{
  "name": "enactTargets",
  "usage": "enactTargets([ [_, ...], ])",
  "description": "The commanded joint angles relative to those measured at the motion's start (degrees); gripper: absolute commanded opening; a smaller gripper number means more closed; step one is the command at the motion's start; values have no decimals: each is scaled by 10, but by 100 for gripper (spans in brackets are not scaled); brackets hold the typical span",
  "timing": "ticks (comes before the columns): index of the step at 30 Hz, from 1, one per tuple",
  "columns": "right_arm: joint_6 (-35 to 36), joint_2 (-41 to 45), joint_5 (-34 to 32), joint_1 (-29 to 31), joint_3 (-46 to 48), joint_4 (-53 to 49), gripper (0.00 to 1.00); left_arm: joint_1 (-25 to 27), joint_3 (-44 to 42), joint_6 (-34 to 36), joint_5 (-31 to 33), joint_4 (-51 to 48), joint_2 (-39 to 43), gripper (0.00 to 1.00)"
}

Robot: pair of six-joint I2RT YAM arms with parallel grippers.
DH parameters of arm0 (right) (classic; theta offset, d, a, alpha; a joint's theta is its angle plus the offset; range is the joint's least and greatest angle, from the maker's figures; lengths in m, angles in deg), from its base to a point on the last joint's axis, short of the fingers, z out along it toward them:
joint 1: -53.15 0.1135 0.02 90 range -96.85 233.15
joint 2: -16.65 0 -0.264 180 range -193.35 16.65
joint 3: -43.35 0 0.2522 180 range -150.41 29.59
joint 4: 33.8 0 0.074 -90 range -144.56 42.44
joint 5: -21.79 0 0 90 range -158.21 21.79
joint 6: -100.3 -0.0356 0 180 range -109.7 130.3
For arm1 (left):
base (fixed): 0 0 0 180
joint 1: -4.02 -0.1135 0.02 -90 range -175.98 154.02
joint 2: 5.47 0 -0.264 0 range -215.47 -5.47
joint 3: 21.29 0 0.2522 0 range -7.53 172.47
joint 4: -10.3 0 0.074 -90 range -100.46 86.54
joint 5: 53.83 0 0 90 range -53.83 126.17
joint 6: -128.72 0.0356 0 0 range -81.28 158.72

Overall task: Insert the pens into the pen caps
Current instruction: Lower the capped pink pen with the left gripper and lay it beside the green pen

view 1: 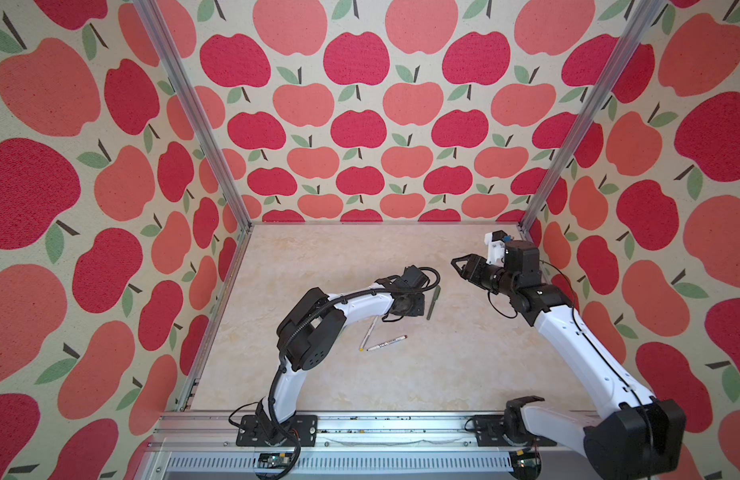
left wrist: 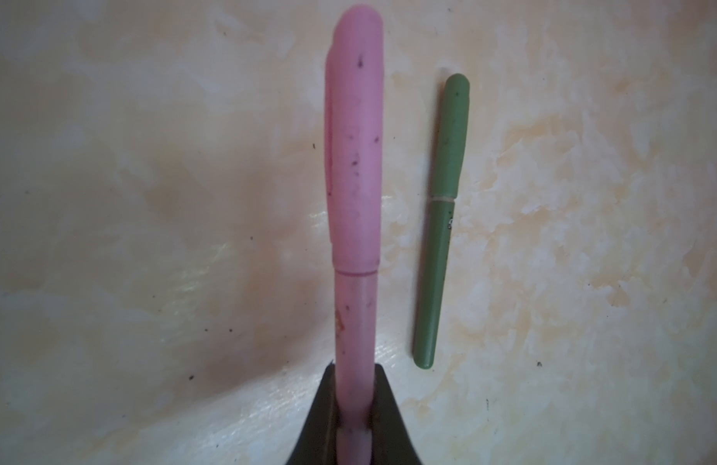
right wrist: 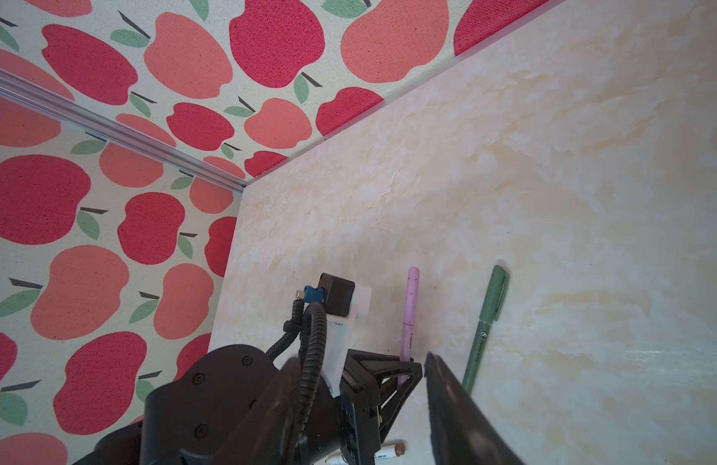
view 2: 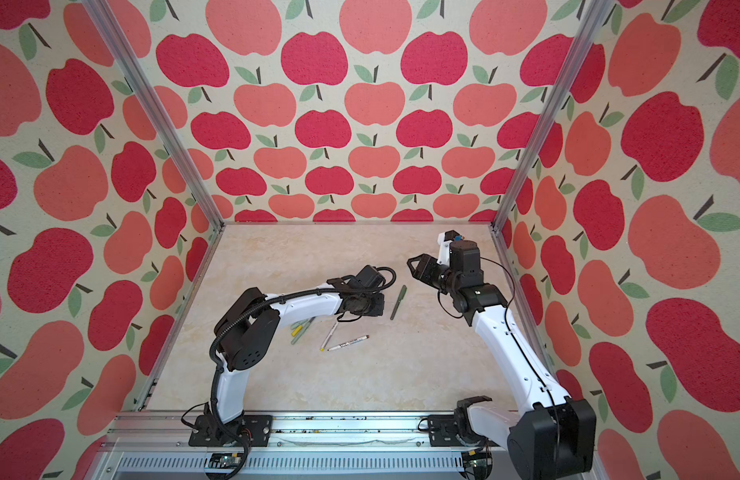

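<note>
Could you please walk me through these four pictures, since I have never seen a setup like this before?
These are two robot arms mounted at the near edge of a table, each ending in a two-fingered gripper. Both top views look down on the whole scene from above; the other two come from small cameras on the arms' wrists. The left gripper is shut on a pink pen, whose cap is already on. Beside it on the table lies a capped dark green pen. Nearer the arm bases lie a white pen and a second white pen, and in a top view some green and yellow pieces show next to the left arm; I cannot tell exactly what they are. The right gripper is raised, open and empty.
</note>
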State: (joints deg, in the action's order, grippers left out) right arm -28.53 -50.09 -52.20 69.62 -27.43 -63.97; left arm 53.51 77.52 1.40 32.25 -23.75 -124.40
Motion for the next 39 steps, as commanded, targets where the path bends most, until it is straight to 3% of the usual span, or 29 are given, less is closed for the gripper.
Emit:
enactTargets([
  [1,-3,12,6,-4,11,0,52,-6,23,-20,1,-40,-17,0],
  [19,-18,5,18,-4,30,18,52,-11,63,17,-3,-58,-66,3],
  [39,-31,2,27,-4,39,30,52,-4,48,39,7,-71,-57,20],
])
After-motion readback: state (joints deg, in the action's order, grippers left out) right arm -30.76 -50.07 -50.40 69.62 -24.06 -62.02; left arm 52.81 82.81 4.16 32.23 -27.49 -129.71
